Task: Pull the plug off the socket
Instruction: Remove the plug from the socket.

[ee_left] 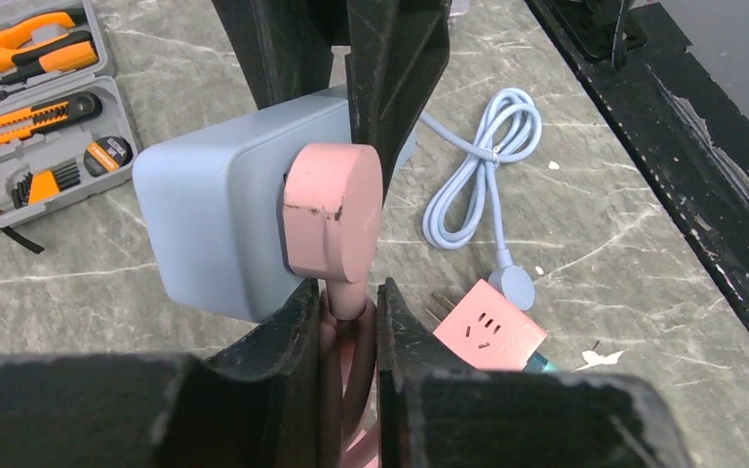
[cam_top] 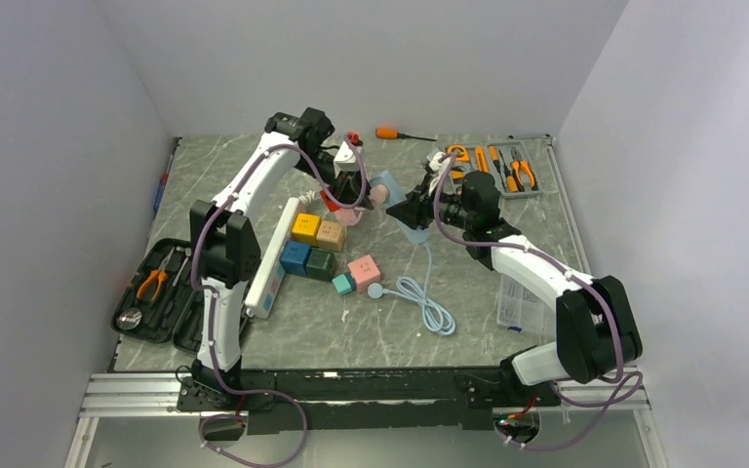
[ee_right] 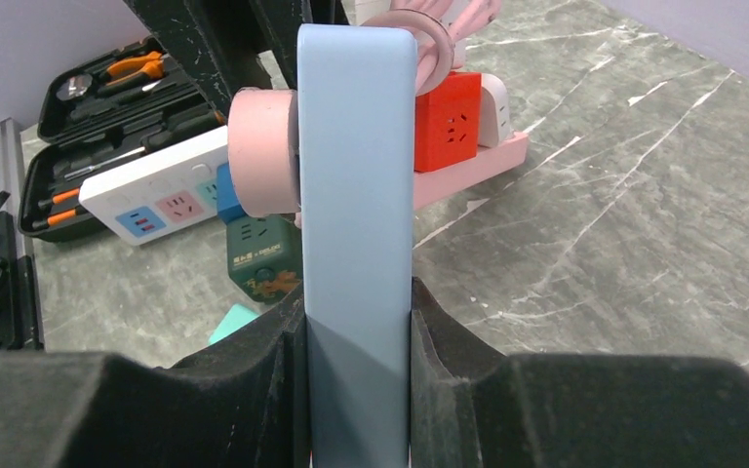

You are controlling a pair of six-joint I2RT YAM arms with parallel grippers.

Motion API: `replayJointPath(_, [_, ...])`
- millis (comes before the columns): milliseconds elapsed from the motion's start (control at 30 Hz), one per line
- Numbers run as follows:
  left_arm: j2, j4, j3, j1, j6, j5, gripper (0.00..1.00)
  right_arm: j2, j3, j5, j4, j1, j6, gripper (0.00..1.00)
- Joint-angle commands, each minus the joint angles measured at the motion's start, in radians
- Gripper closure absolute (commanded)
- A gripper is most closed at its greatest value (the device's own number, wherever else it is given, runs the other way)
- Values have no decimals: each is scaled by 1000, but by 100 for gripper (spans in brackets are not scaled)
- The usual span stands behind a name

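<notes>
My left pincer (ee_left: 346,297) grips the neck of the pink plug (ee_left: 332,210), just below its round head; the plug sits in the blue socket (ee_left: 210,219). My right pincer (ee_right: 356,292) clamps the blue socket.

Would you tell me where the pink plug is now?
In the left wrist view the pink plug sits plugged into the blue socket block, held mid-table by the right gripper; the left gripper clamps its neck.

Bright, even light, soft shadows; wrist views blur up close.
</notes>
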Motion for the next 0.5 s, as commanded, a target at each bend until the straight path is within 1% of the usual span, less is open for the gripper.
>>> replayJointPath(0, [-11, -160, -4, -10, 54, 38, 100, -1, 62, 46, 252, -20, 20, 100])
replayJointPath(167, [-17, -203, 0, -11, 112, 41, 100, 32, 68, 43, 259, -20, 46, 100])
replayJointPath(300, [-49, -205, -59, -15, 157, 43, 100, 71, 86, 104, 226, -25, 43, 100])
replayJointPath(367, [-70, -205, -102, -27, 195, 16, 100, 106, 107, 137, 196, -30, 38, 100])
replayJointPath(467, [-85, -206, -125, -32, 223, 16, 100, 150, 141, 150, 170, -36, 35, 100])
